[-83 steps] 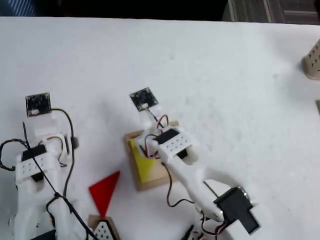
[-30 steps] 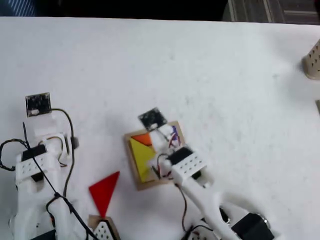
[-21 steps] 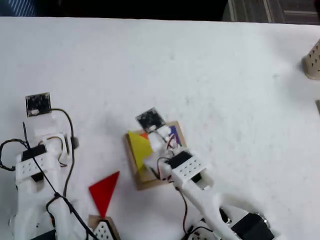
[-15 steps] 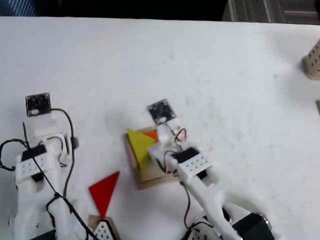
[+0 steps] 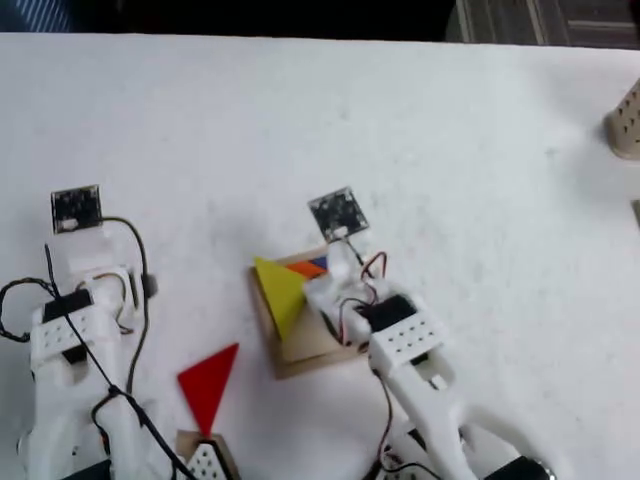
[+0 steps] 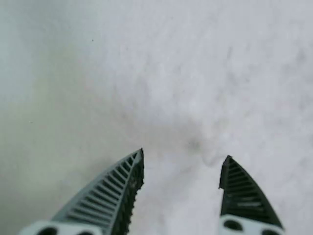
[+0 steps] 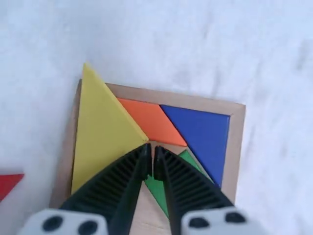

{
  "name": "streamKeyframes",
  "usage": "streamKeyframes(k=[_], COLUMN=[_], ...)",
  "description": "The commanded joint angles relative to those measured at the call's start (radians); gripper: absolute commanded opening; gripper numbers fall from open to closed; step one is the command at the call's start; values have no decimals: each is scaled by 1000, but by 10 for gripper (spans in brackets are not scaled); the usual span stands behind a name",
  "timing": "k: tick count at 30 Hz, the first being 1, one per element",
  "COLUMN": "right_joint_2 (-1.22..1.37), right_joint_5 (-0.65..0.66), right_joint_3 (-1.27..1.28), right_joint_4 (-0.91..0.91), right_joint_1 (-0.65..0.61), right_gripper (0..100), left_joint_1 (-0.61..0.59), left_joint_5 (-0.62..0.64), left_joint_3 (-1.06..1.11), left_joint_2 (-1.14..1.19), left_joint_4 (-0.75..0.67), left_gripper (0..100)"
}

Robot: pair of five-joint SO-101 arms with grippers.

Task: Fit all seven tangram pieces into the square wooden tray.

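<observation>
Right wrist view: my right claw [image 7: 150,152] hangs over the square wooden tray [image 7: 235,152], its two fingers pinched almost together with only a thin slit between the tips, and nothing is caught in them. The tips sit just above the spot where the yellow triangle [image 7: 100,132], the orange piece [image 7: 154,122] and the green piece [image 7: 156,191] come together. The orange piece lies flat in the tray against its far rim, with the blue triangle [image 7: 200,132] touching it on one side and filling that corner. The yellow triangle touches the orange piece on the other side, but its sharp point sticks out over the tray's corner rim. I cannot tell whether it lies flat.

In the high view the red triangle [image 5: 208,385] lies on the white table [image 5: 450,130] well apart from the tray, between my two arms.

My left claw [image 6: 181,164] is spread wide with nothing in it, over bare table off to the side, well away from the tray.
</observation>
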Motion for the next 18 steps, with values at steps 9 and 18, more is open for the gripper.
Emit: streamKeyframes(k=[9,18], right_joint_2=[216,309], right_joint_5=[-86,-86], right_joint_3=[-14,-71], right_joint_4=[-470,-412], right_joint_1=[-81,-88], right_gripper=[18,18], left_joint_1=[-5,-5], left_joint_5=[-9,-9], left_joint_3=[-6,-6], left_joint_2=[-39,-39], left_joint_4=[8,8], left_gripper=[158,158])
